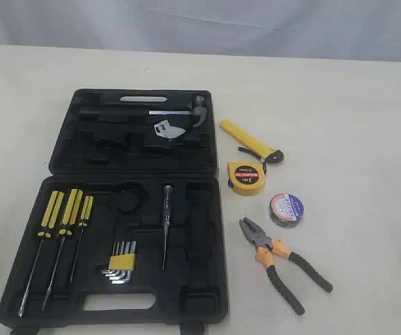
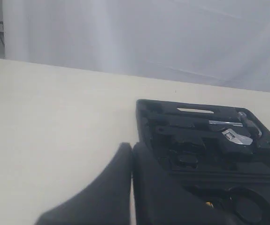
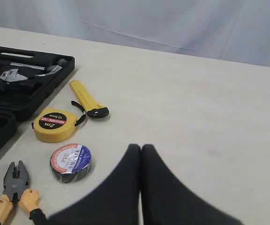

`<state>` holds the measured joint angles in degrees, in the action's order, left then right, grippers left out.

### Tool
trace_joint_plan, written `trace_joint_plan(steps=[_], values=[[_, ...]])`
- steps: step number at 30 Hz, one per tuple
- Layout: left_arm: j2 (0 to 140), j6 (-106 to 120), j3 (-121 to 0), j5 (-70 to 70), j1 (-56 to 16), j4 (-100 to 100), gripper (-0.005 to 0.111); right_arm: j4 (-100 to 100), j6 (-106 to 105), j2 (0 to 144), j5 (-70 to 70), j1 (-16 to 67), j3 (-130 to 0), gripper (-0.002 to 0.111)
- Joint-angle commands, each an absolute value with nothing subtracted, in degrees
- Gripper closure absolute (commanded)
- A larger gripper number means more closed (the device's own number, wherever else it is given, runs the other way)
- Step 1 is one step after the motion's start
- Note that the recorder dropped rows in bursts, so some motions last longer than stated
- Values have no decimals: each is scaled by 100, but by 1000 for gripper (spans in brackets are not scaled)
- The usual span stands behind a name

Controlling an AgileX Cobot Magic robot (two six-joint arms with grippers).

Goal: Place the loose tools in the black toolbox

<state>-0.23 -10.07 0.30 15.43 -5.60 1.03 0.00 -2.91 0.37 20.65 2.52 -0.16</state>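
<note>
The black toolbox (image 1: 207, 209) lies open on the left of the table. To its right lie the yellow utility knife (image 1: 247, 139), the yellow-black tape measure (image 1: 246, 176), the dark tape roll (image 1: 286, 209) with its white-red-blue label, and the orange-black pliers (image 1: 282, 262). The right wrist view shows the knife (image 3: 84, 97), tape measure (image 3: 54, 124), tape roll (image 3: 70, 161) and pliers (image 3: 13, 190) beyond my right gripper (image 3: 141, 149), which is shut and empty. My left gripper (image 2: 131, 147) is shut and empty beside the toolbox (image 2: 146, 115). Only a dark corner of the right arm shows in the exterior view.
In the toolbox sit yellow-handled screwdrivers (image 1: 62, 216), hex keys in a yellow holder (image 1: 122, 262), a tester screwdriver (image 1: 166, 223), a hammer (image 1: 179, 112) and a wrench (image 1: 169, 130). A pale curtain hangs behind the cream table (image 1: 353, 105).
</note>
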Motion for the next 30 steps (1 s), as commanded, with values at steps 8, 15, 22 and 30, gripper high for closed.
trace_joint_plan(steps=[8, 15, 22, 30], values=[[0, -1005, 0, 1549, -593, 81, 107, -69, -320, 0, 2081, 225, 0, 109], [0, -1005, 0, 1549, -593, 81, 107, -298, -498, 0, 2092, 225, 0, 109], [0, -1005, 0, 1549, -593, 111, 107, -292, -518, 0, 1528, 225, 0, 109], [0, -1005, 0, 1549, -593, 111, 107, -433, -518, 0, 408, 225, 0, 109]])
